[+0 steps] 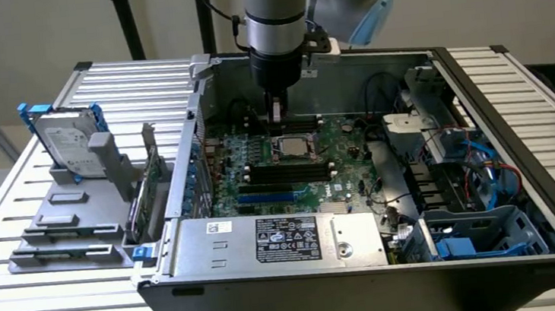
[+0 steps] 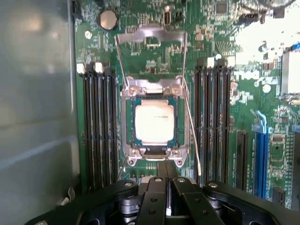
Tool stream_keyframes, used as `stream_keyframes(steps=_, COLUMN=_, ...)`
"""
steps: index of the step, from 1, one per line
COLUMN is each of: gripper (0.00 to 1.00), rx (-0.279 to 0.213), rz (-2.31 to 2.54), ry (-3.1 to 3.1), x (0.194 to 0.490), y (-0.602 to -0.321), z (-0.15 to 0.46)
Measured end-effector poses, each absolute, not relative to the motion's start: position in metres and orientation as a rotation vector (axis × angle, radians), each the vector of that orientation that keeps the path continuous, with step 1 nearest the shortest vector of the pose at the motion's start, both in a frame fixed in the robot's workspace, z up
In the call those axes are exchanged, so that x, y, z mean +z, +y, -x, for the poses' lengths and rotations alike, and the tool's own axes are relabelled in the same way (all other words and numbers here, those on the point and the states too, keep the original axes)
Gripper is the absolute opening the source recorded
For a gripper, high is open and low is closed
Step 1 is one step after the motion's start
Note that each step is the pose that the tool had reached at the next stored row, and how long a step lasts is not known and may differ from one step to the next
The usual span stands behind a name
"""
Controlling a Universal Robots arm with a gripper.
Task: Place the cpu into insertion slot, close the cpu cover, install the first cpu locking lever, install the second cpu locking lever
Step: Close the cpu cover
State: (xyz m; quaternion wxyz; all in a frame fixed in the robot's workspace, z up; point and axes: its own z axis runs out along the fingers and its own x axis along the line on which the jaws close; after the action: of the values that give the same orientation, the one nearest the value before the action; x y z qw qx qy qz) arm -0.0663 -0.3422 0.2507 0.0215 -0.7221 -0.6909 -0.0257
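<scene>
The cpu (image 2: 154,122), a pale square chip, lies flat in the insertion slot (image 2: 125,126), which sits between two banks of black memory slots. In the exterior view the cpu (image 1: 293,147) is at the middle of the green board. The cpu cover (image 2: 150,32), a thin silver frame with a large window, stands lifted off the socket at the edge farthest from my gripper. One thin wire lever (image 2: 192,136) slants loose along the socket's side. My gripper (image 2: 167,165) is shut and holds nothing. It hangs just beside the socket (image 1: 276,121), a little above the board.
The board lies inside an open computer case (image 1: 475,90) on a slatted metal table. A power supply (image 1: 285,239) sits at the case's front, with blue cables and drive bays (image 1: 474,182) on the exterior view's right. A hard drive on a grey fixture (image 1: 68,145) stands outside on the left.
</scene>
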Motion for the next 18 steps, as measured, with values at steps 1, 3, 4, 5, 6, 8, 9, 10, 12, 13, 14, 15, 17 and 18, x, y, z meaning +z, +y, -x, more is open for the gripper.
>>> stream_keyframes(steps=1, gripper=0.11, rx=-0.076, rz=2.237, ry=-2.140, x=0.253, y=-0.342, z=0.062)
stream_keyframes(steps=3, gripper=0.11, rx=-0.071, rz=2.235, ry=-2.137, x=0.258, y=-0.342, z=0.053)
stream_keyframes(steps=4, gripper=0.11, rx=-0.068, rz=2.234, ry=-2.136, x=0.261, y=-0.342, z=0.048)
stream_keyframes(steps=5, gripper=0.11, rx=-0.066, rz=2.233, ry=-2.135, x=0.263, y=-0.342, z=0.044)
stream_keyframes(steps=6, gripper=0.11, rx=-0.064, rz=2.232, ry=-2.134, x=0.265, y=-0.342, z=0.039)
stream_keyframes(steps=8, gripper=0.11, rx=-0.062, rz=2.231, ry=-2.133, x=0.270, y=-0.342, z=0.030)
stream_keyframes(steps=9, gripper=0.11, rx=-0.060, rz=2.231, ry=-2.133, x=0.273, y=-0.342, z=0.025)
stream_keyframes(steps=10, gripper=0.11, rx=-0.059, rz=2.230, ry=-2.132, x=0.275, y=-0.342, z=0.021)
stream_keyframes(steps=12, gripper=0.11, rx=-0.058, rz=2.229, ry=-2.131, x=0.278, y=-0.342, z=0.012)
stream_keyframes(steps=13, gripper=0.11, rx=-0.058, rz=2.229, ry=-2.131, x=0.278, y=-0.342, z=0.007)
stream_keyframes(steps=14, gripper=0.11, rx=-0.059, rz=2.228, ry=-2.130, x=0.278, y=-0.342, z=0.003)
stream_keyframes(steps=15, gripper=0.11, rx=-0.060, rz=2.228, ry=-2.130, x=0.278, y=-0.342, z=-0.002)
stream_keyframes(steps=17, gripper=0.11, rx=-0.060, rz=2.228, ry=-2.130, x=0.278, y=-0.341, z=-0.011)
stream_keyframes(steps=18, gripper=0.11, rx=-0.060, rz=2.228, ry=-2.130, x=0.278, y=-0.341, z=-0.015)
